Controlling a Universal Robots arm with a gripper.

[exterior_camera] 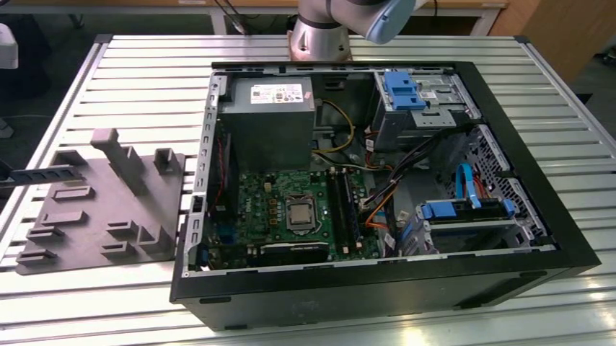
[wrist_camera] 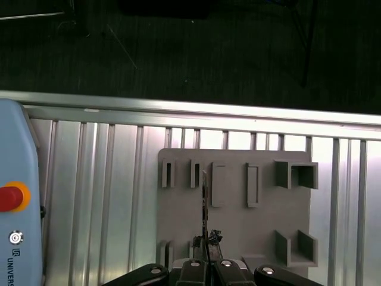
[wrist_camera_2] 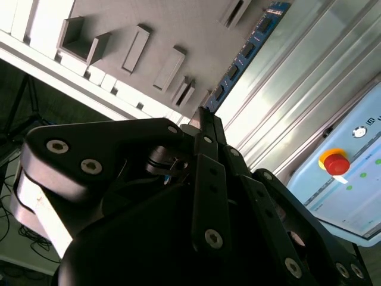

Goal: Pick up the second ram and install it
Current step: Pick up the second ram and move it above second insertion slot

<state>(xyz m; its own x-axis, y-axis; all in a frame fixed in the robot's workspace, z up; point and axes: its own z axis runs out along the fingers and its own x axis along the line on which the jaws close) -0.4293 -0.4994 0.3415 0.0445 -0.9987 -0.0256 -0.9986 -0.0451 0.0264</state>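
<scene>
The jaws are closed narrow on one end of the second ram [wrist_camera_2: 246, 56]. It is held edge-on (a thin dark line in the first wrist view) over the grey plastic tray [wrist_camera: 238, 220]. The tray lies on the slatted metal surface [exterior_camera: 125, 79], beside the open computer case [exterior_camera: 539, 238].

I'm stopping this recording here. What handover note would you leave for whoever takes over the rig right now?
Gripper: shut on the second ram, holding it by one end.
Ram: over the grey tray, at the exterior view's left, apart from the open computer case. It is clear of the tray.
Done: ram gripped.
Left: ram not yet in the motherboard inside the case.
</scene>
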